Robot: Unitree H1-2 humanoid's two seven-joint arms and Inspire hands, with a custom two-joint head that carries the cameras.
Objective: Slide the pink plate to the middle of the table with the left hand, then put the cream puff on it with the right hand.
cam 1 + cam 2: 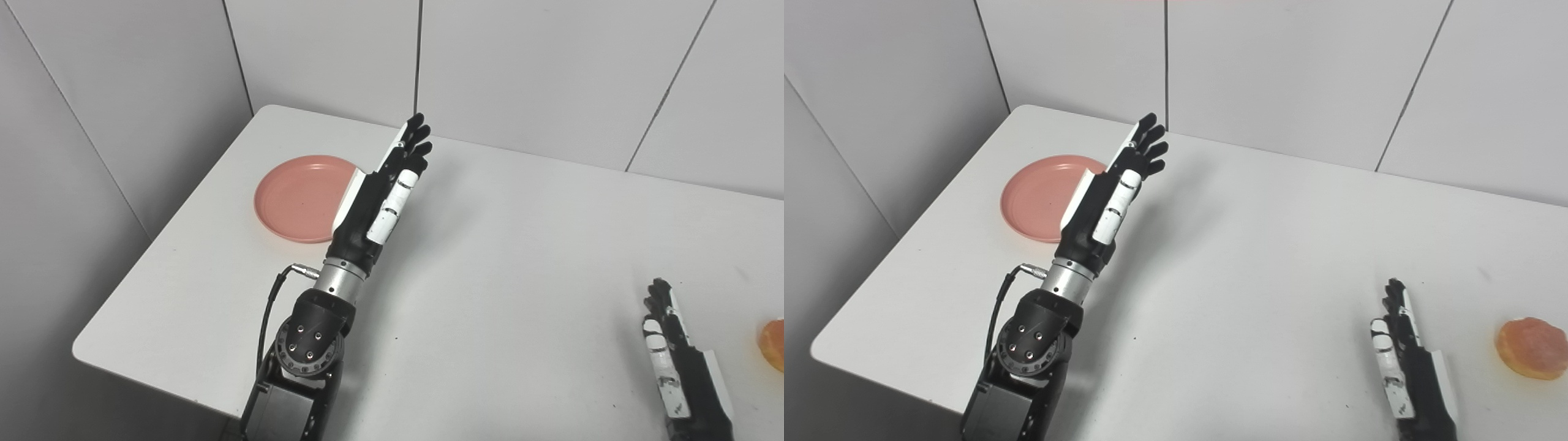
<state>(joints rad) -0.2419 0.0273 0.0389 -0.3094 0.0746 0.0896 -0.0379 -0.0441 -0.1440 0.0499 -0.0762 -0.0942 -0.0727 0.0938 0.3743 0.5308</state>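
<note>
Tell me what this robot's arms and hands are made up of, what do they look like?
Both hands are black with white plates on the thumb and outer edge: the left hand and right hand. The left arm has a silver metal wrist ring, a black round joint with small screws and a black cable looping beside it.

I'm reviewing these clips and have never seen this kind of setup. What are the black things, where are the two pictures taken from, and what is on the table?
Both pictures come from two cameras side by side on a humanoid robot's head, looking down at a white table; they show one scene from slightly different spots. The black and white things are its two hands, on arms coming in from the bottom edge. The left hand is stretched out flat beside a pink plate, covering its right edge in these views, and holds nothing. The right hand lies low near the bottom, open and empty. To its right sits a cream puff, apart from the hand.
</note>
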